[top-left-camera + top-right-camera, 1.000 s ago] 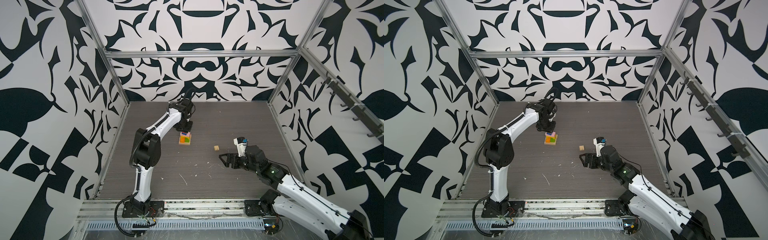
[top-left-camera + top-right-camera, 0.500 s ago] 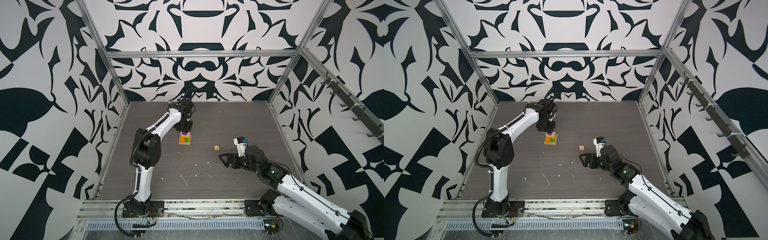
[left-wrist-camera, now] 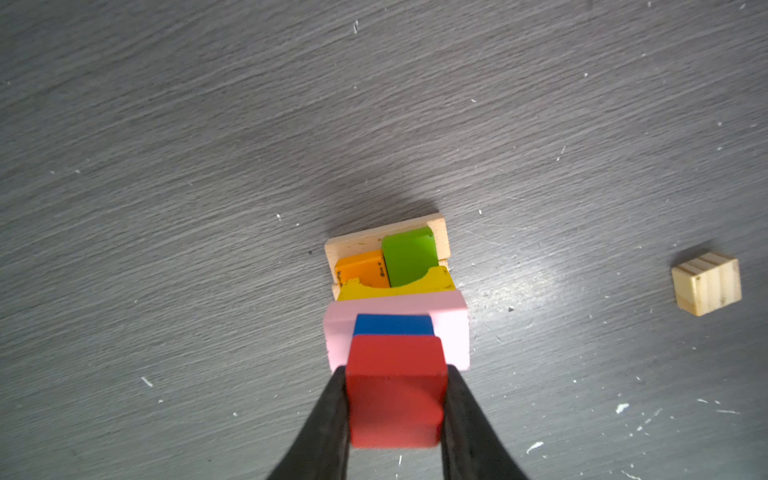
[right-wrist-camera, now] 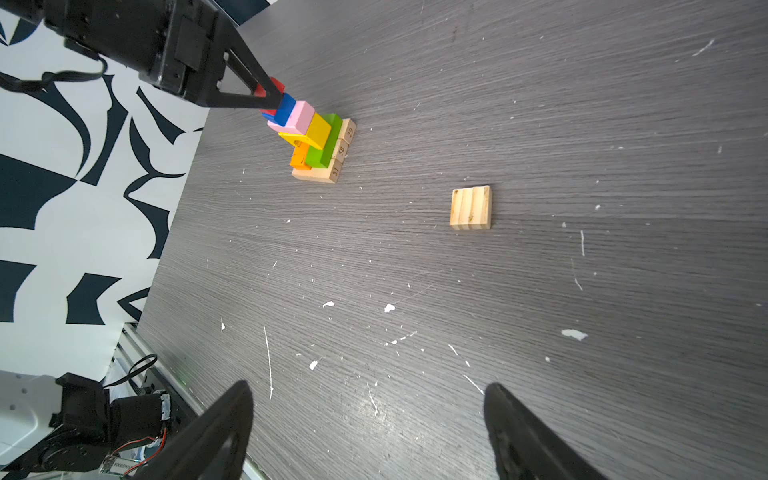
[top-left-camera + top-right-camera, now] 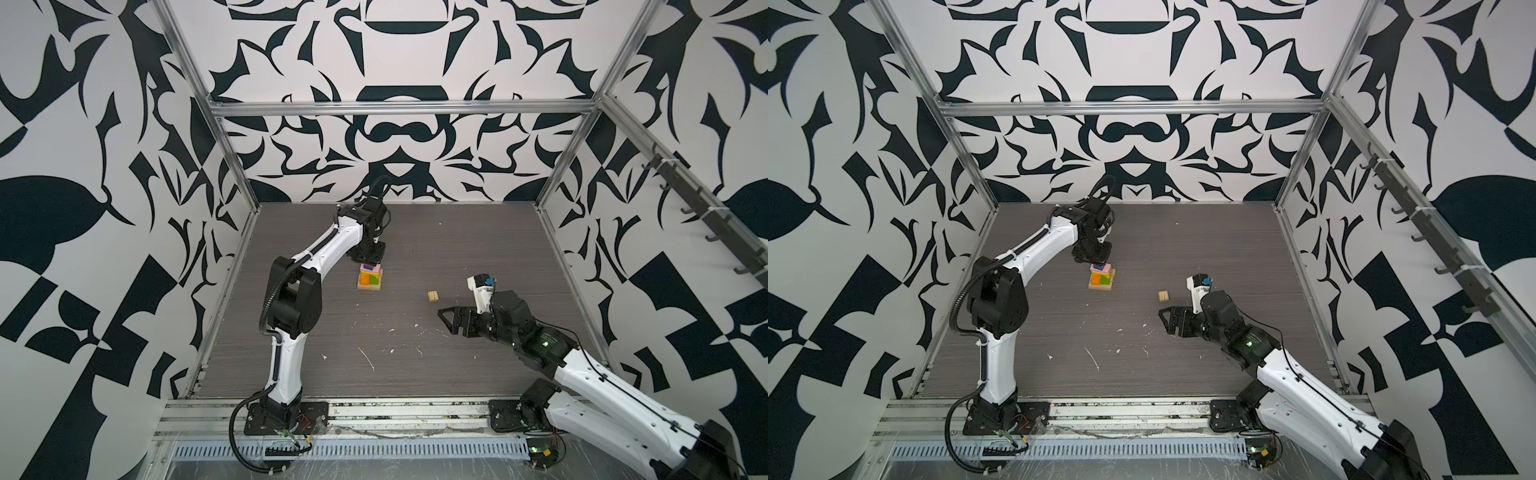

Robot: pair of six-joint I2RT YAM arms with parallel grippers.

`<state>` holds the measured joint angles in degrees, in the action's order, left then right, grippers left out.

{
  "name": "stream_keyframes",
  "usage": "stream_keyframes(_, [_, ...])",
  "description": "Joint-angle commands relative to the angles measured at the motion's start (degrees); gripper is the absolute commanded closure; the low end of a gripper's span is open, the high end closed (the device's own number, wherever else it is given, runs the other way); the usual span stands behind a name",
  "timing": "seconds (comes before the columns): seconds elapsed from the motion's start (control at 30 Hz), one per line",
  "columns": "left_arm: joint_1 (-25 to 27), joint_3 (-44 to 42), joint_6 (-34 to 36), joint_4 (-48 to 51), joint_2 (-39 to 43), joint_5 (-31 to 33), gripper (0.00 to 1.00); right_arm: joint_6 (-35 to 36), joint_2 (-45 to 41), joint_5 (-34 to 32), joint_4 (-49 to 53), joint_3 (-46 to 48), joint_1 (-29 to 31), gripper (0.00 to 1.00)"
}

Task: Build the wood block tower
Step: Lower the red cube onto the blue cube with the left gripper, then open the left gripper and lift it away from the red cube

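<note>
Tower (image 5: 369, 277) left of centre, left hand (image 3: 395, 374) gripping red block (image 3: 395, 403) atop it, right hand (image 4: 368, 388) wide open, empty

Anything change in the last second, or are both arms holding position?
Nothing visibly moved. The left end effector still grips the red block at the top of the tower; the right end effector stays open, apart from the loose tan cube.

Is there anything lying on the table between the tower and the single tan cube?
No. In the right wrist view, only bare grey table lies between the tower and the tan cube.
</note>
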<state>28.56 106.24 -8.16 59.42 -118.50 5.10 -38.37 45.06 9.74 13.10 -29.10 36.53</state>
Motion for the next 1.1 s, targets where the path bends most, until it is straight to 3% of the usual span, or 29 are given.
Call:
stream_keyframes(0.0, [-0.23,0.68,-0.75,3.29,-0.31,0.17,0.63,0.67,-0.58,-0.73,-0.79,-1.31,0.32,0.09])
stream_keyframes(0.57, [-0.26,0.65,-1.47,3.51,0.28,0.00,0.51,0.75,0.14,-0.60,-1.13,-1.83,0.36,0.09])
stream_keyframes(0.73, [-0.26,0.71,-1.43,3.34,1.06,1.27,0.36,0.86,0.29,-0.46,-1.15,-2.18,0.29,0.09])
stream_keyframes(1.07, [0.17,1.13,-1.38,2.71,3.42,3.56,0.22,0.93,0.40,-0.44,-1.06,-2.38,0.34,0.09])
